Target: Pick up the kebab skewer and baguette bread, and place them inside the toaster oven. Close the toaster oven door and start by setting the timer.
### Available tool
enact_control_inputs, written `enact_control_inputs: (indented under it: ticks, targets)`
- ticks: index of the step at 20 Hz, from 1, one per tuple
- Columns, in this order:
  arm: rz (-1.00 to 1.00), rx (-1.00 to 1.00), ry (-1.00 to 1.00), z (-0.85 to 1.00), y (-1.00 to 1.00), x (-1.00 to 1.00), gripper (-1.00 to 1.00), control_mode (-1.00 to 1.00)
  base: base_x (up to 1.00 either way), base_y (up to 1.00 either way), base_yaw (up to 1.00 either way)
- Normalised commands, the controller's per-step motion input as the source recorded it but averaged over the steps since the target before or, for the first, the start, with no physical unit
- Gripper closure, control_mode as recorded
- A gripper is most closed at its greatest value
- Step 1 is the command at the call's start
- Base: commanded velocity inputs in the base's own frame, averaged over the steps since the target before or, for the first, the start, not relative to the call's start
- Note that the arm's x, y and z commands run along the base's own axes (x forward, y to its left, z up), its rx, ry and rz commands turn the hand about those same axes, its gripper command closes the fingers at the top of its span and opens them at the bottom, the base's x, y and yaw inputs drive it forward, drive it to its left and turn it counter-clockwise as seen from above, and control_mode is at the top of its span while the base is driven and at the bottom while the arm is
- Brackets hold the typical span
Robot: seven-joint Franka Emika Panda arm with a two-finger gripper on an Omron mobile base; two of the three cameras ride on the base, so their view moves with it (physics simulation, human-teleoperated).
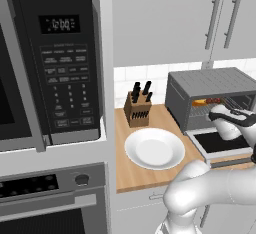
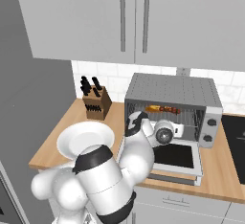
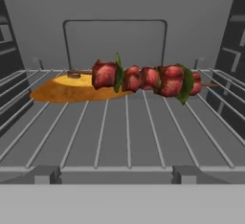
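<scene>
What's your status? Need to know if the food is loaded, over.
Gripper at oven mouth, nothing held. Skewer and baguette both on rack inside toaster oven. Door down. Hand and arm in the way.

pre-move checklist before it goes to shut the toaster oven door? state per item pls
1. Kebab skewer on the wire rack inside the toaster oven: ok.
2. Baguette bread on the rack, lying against the skewer's left end: ok.
3. Nothing carried by the gripper: ok.
4. Hand out of the door's swing path: not ok, it sits at the oven mouth.
5. Toaster oven door shut: not ok, it hangs fully down.
6. Timer set: cannot tell, the knobs are too small to read.
</scene>
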Motion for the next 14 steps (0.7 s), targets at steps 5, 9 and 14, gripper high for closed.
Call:
enact_control_inputs:
  ticks: [5, 9, 14]
  targets:
    - [0.00, 0.00, 0.00, 0.00, 0.00, -0.03, -1.00, -1.00, 0.00, 0.00, 0.00]
    - [0.00, 0.00, 0.00, 0.00, 0.00, -0.23, -1.00, -1.00, 0.00, 0.00, 0.00]
    - [0.00, 0.00, 0.00, 0.00, 0.00, -0.34, -1.00, -1.00, 0.00, 0.00, 0.00]
